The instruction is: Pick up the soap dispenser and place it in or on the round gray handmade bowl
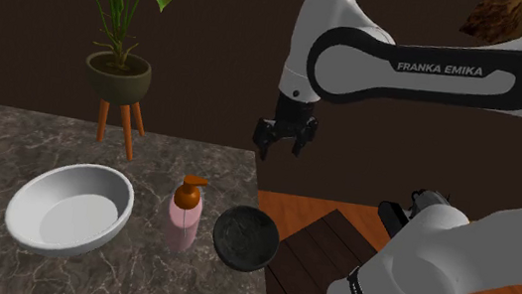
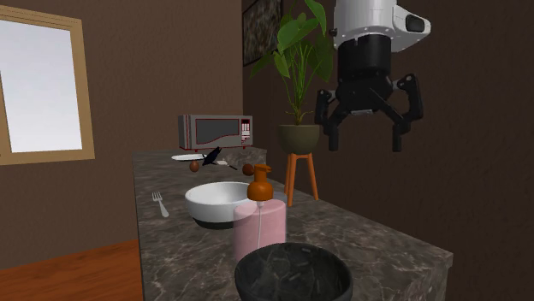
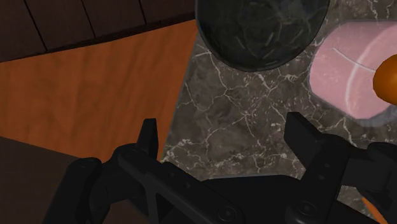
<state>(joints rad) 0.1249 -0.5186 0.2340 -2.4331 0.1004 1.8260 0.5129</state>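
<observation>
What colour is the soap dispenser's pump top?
Orange-brown; the pump shows best in the second exterior view.

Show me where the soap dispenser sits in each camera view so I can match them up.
Shoulder view: the soap dispenser stands lower middle, between the white bowl and the dark bowl.
Second exterior view: lower centre, behind the dark bowl and in front of the white bowl.
Wrist view: its pink body lies beside the dark bowl, beyond the open gripper.
Shared landmark: the dark bowl.
</observation>
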